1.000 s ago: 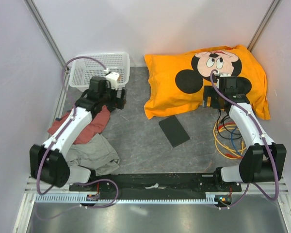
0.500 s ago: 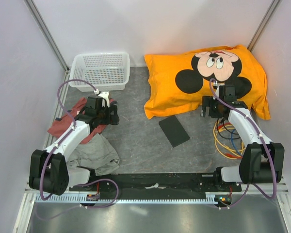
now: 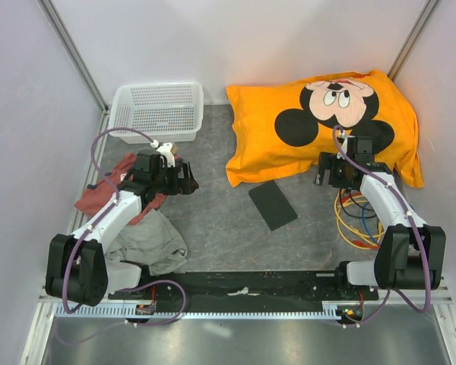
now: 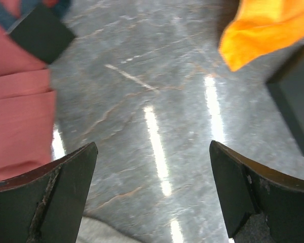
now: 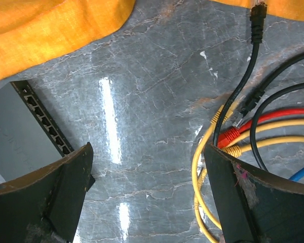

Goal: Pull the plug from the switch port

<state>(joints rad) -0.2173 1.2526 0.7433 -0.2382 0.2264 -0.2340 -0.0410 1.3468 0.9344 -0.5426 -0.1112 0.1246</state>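
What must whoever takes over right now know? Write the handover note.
Left pincer: open, empty, over bare table beside the red cloth.
Right pincer: open, empty, above the table between the switch and the loose network cables.
Done: the ports in view are empty, no cable runs to the switch, and a black plug lies free.
Left: seemingly nothing; check the ports hidden behind the finger.

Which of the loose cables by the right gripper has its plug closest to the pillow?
The black cable running up the right wrist view: its plug lies at the edge of the orange pillow. The red plug and yellow plug lie bunched further from the pillow.
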